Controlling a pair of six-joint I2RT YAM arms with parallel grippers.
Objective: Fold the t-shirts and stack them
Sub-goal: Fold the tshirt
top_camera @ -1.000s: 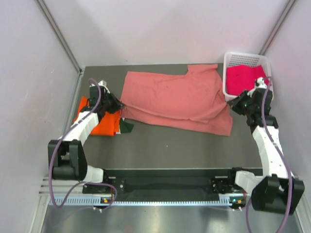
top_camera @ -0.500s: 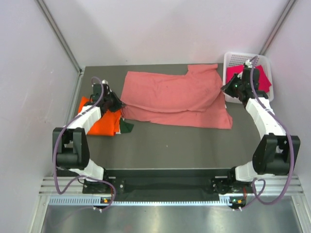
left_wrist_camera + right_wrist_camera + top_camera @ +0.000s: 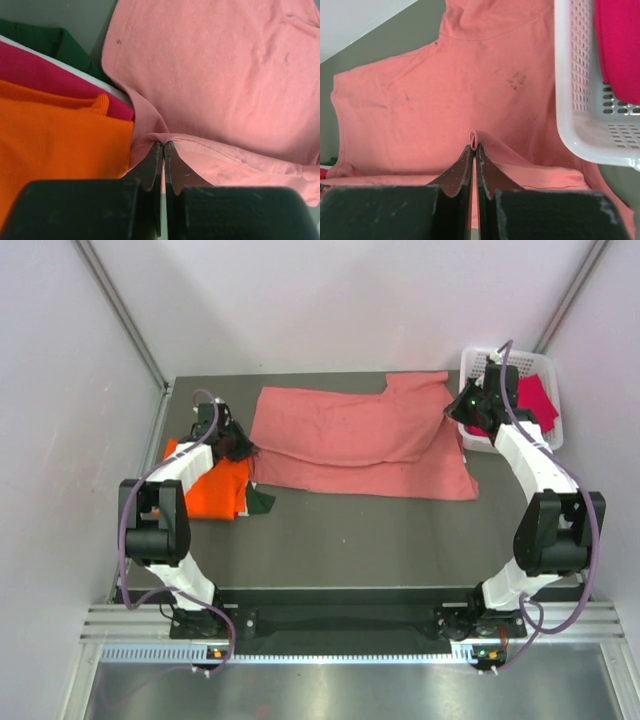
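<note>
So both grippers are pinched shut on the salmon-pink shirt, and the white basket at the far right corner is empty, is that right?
Not quite: the white basket is not empty, a magenta shirt lies in it, as the right wrist view shows. The rest stands: the left gripper and the right gripper are each pinched shut on the salmon-pink shirt.

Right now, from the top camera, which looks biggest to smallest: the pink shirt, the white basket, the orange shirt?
1. pink shirt, spread out.
2. white basket.
3. orange shirt, folded. The left arm hides some of it, so it's close to the basket.
</note>
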